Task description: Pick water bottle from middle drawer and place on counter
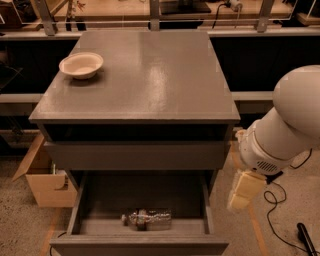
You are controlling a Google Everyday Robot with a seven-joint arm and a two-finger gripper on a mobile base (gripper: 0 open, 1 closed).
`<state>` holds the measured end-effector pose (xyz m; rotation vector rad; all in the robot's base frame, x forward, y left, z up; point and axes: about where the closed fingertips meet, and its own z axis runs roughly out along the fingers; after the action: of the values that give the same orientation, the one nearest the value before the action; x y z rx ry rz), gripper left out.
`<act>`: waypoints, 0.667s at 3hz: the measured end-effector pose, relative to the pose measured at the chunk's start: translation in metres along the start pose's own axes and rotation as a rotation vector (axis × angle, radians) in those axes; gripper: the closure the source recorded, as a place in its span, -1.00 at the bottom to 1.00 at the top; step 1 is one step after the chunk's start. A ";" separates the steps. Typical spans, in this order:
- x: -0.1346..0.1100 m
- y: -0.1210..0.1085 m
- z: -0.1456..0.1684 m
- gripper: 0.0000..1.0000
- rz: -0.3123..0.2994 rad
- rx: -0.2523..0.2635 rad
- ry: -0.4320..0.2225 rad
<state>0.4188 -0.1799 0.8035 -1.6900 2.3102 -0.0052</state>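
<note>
The water bottle [147, 219] lies on its side on the floor of the open middle drawer [140, 244], near the front wall, with its dark label band facing forward. The grey counter [155, 80] tops the cabinet above it. My white arm comes in from the right. My gripper [244, 192] hangs to the right of the cabinet, outside the drawer's right wall, a little above the bottle's level and well apart from it. Nothing shows in the gripper.
A cream bowl [81, 65] sits on the counter's far left. An open cardboard box [46, 185] stands on the floor left of the cabinet. Black cables [280, 197] and a dark object [306, 238] lie on the floor at right. A wooden bench [125, 11] runs along the back.
</note>
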 end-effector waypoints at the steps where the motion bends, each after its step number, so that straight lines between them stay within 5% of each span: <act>1: 0.004 0.002 0.008 -1.00 0.031 0.006 0.013; 2: 0.017 0.015 0.045 -1.00 0.092 -0.030 -0.008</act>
<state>0.4107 -0.1838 0.7541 -1.5931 2.3912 0.0554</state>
